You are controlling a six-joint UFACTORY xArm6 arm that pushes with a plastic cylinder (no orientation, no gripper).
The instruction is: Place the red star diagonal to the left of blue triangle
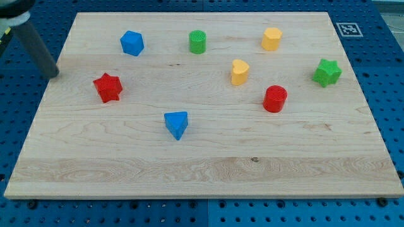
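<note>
The red star (108, 87) lies on the wooden board (202, 170) at the view's left. The blue triangle (177, 124) lies below and to the right of it, near the board's middle. My rod comes in from the view's top left, and my tip (55, 73) rests at the board's left edge. It is to the left of the red star and slightly above it, with a gap between them.
A blue block (132, 43), a green cylinder (197, 41) and a yellow block (271, 38) lie along the top. A yellow heart (239, 72), a red cylinder (274, 99) and a green star (327, 72) lie at the right.
</note>
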